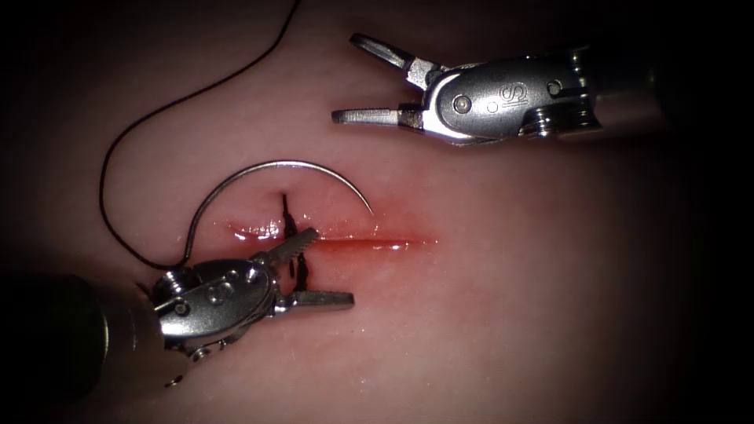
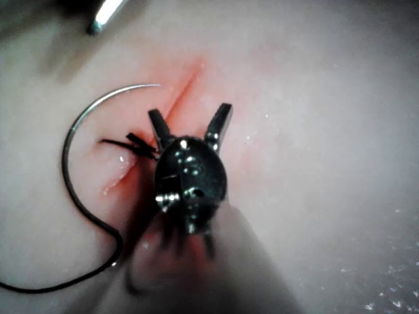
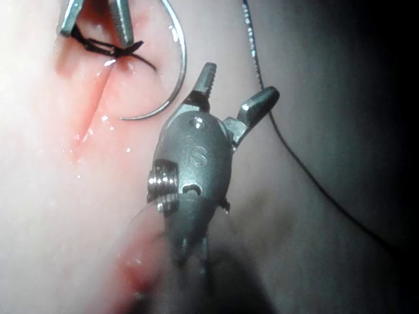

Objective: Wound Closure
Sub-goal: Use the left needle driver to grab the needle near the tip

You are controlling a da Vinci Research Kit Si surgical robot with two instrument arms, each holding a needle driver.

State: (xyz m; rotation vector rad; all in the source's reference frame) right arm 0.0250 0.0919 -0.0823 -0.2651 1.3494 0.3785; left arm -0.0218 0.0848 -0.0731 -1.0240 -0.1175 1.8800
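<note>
Left gripper (image 1: 314, 271): standing wide apart and holding nothing, it is straddling the cut, one jaw lying over the line of the cut by the stitch, the other below it. It is also showing in the left wrist view (image 2: 191, 124).
Right gripper (image 1: 357, 78): gaping wide and empty, it is hanging above the cut, well apart from the needle's point. It is showing close up in the right wrist view (image 3: 234, 88).
Needle (image 1: 275, 166): lying free on the tissue, held by neither tool and not in the tissue as far as I can tell. It is arching over the upper side of the cut, its point (image 1: 369, 210) resting just above the cut, its tail end near the left tool's wrist.
Thread (image 1: 118, 149): running from the needle's tail in a wide loop out to the left and up out of the picture.
Stitch (image 1: 289, 228): one dark stitch with short ends is crossing the cut by the left gripper.
Tissue (image 1: 550, 298): the cut (image 1: 369, 243) is lying level, wet with red fluid (image 1: 345, 245) and unstitched to the right of the stitch.
Step in hand: judging by this, one stitch is sitting done and the needle is waiting between stitches.
Next move: it is calling for a firm hold on the needle's body, away from the point.
</note>
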